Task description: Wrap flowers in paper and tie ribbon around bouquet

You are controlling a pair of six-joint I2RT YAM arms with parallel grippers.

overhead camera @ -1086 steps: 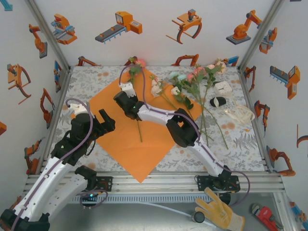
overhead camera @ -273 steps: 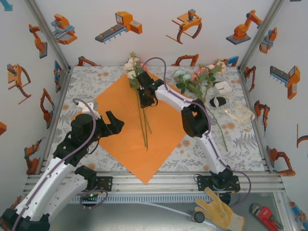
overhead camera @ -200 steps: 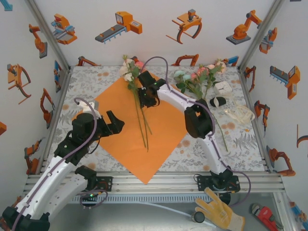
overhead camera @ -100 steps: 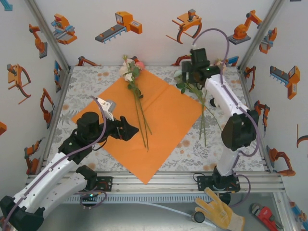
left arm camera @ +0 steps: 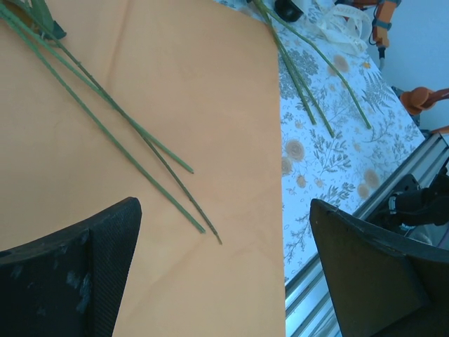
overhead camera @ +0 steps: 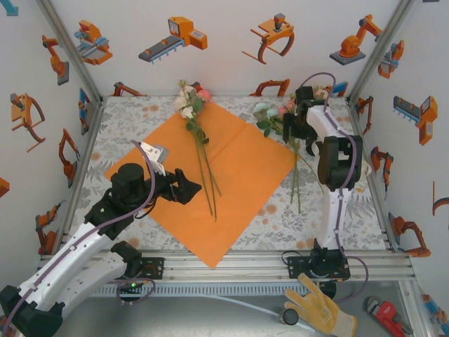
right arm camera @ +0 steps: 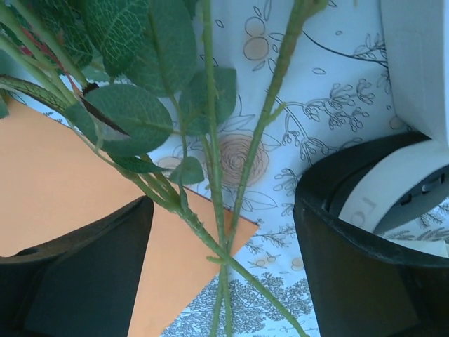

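Flowers (overhead camera: 189, 104) for the bouquet lie in two lots on the worktop (overhead camera: 126, 123), w/ wrapping not yet begun. At left, the left gripper (overhead camera: 191, 189) hangs over the orange paper (overhead camera: 245, 168). Its fingers (left arm camera: 77, 281) are spread wide and hold nothing, just beside the bare ends of the stems laid there. Centre: a few long stems run down the middle of the sheet, pink and white blossoms reaching past its far corner. Right of that, a second bunch (overhead camera: 277, 116), leafier, rests mostly on the patterned worktop, stems trailing toward the near edge and passing over the paper's right corner. The right gripper (right arm camera: 226, 200) straddles those stems, one finger each side and well apart, so nothing is gripped.

Step in hand, by the look of it: gathering blooms onto the sheet. The next move prob. calls for the right fingers to close on the stems below the leaves and carry the bunch left, alongside the first. Limp leaves could snag.

Far right, the right arm covers part of the worktop where loose items lie. A cream strip, poss. the ribbon (left arm camera: 330, 21), shows cut off at the top edge of the left wrist view. A white object beside the right finger can't be identified.
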